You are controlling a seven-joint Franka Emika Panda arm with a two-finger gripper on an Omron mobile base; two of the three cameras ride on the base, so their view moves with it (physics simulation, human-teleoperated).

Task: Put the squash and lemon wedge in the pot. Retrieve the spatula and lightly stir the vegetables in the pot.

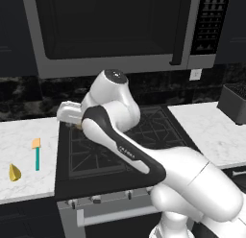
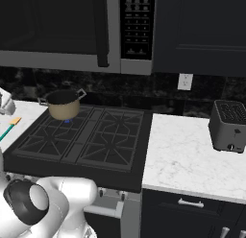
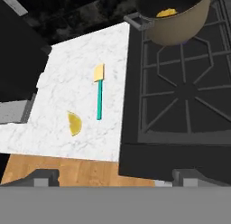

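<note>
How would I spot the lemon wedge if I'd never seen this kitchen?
Find the black stove, then the white marble counter beside it, on the side where the pot stands. Two small things lie there: the lemon wedge is the smooth, bright yellow piece with a pointed end, apart from the teal-handled spatula.

The counter (image 3: 76, 83) looks like polished white marble with grey veins. The stove (image 3: 189, 96) is matt black with cast-iron-looking grates. The pot (image 3: 176, 20) has a smooth tan enamel look. The spatula (image 3: 99, 94) seems plain matt plastic, and the lemon wedge (image 3: 74, 123) smooth-skinned.
</note>
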